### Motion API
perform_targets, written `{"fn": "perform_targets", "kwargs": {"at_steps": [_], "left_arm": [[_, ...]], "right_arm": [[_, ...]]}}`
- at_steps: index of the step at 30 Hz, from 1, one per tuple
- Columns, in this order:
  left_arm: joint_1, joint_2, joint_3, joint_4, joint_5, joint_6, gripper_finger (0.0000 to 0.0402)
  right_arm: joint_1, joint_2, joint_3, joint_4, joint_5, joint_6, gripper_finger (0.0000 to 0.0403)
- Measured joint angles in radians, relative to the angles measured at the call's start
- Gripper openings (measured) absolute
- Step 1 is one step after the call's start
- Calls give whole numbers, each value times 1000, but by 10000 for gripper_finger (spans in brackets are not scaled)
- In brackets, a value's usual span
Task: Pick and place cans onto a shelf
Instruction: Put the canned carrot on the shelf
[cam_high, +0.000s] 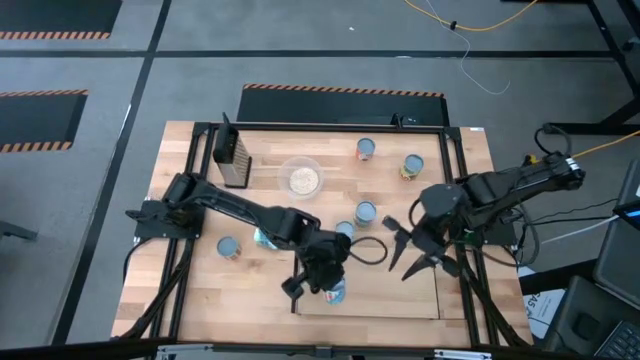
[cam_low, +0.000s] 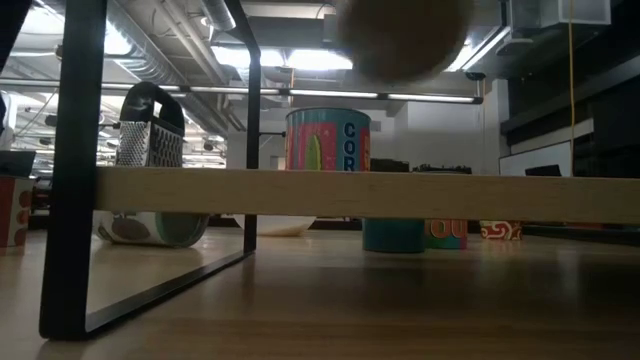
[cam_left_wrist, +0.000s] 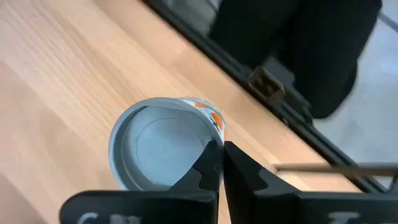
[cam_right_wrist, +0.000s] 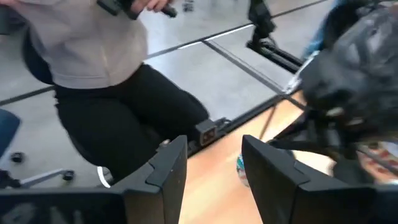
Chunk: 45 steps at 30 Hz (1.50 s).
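Note:
My left gripper (cam_high: 318, 280) is shut on a can (cam_high: 336, 290) with a pale silver top and an orange-and-teal label. It holds the can over the near left part of the shelf (cam_high: 390, 290). The left wrist view shows this can (cam_left_wrist: 158, 146) from above. My right gripper (cam_high: 418, 250) stands open and holds nothing, above the shelf's right part. In the low view a pink "CORN" can (cam_low: 328, 140) stands on the shelf plank (cam_low: 400, 195). Several more cans stand on the table, among them ones at the far right (cam_high: 365, 148) and at the left (cam_high: 228, 247). My left gripper pinches the can's top rim (cam_left_wrist: 214, 135) on one side, one finger (cam_left_wrist: 208, 163) over the recessed top and the other outside the wall. The fingers slant down from the table's left. The can's side label shows, so it is tilted; whether its bottom touches the shelf I cannot tell.
A metal grater (cam_high: 232, 155) and a clear bowl (cam_high: 302, 178) stand at the far left of the table. A black frame (cam_high: 200, 130) runs around the tabletop. A person in a pale top and dark trousers (cam_right_wrist: 106, 93) is just beyond the table's near edge.

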Motion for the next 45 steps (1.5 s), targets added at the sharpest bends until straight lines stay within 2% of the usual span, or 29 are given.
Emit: {"fn": "perform_targets", "kwargs": {"at_steps": [5, 16, 45], "left_arm": [[-29, 38, 0, -14, -58, 3, 0], [-84, 50, 1, -34, -250, 5, 3], [-92, 50, 1, -56, -248, 2, 15]], "right_arm": [[0, -43, 0, -24, 31, -1, 158], [0, -26, 0, -19, 31, 1, 158], [0, -20, 0, -19, 31, 1, 158]]}}
